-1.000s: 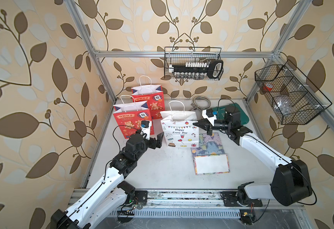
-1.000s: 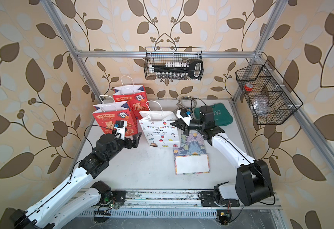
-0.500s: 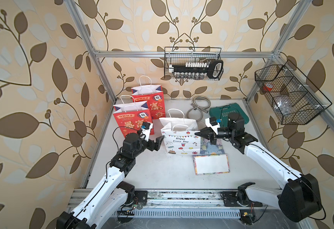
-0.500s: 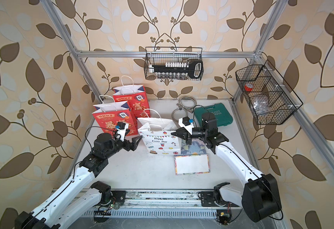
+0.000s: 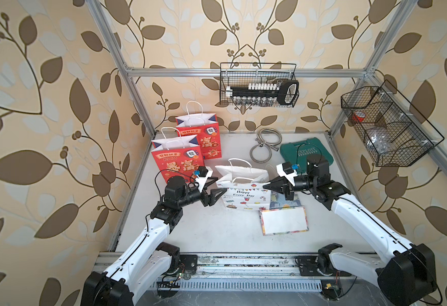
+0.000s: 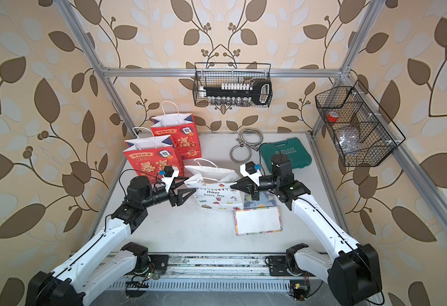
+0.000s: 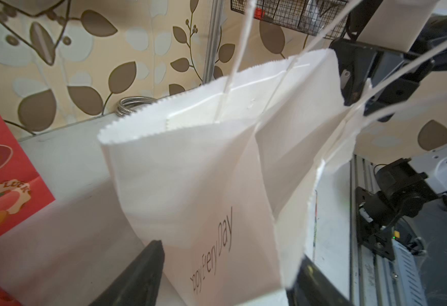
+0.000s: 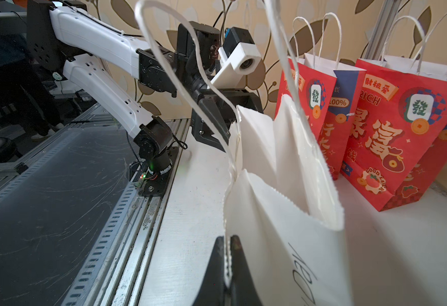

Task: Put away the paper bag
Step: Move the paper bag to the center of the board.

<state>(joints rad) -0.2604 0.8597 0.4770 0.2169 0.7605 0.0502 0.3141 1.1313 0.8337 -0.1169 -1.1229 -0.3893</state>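
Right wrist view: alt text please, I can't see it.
The right gripper is shut on the top edge of a white paper gift bag. Beyond it the left gripper straddles the bag's far edge, open; two red paper bags stand nearby.

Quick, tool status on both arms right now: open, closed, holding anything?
Left tool: open, jaws either side of the white paper bag, not clamped on it.
Right tool: closed, pinching that bag's edge.

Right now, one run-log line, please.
right gripper: shut on white paper bag rim | left gripper: open, jaws either side of bag's opposite end | bag: upright, mouth open
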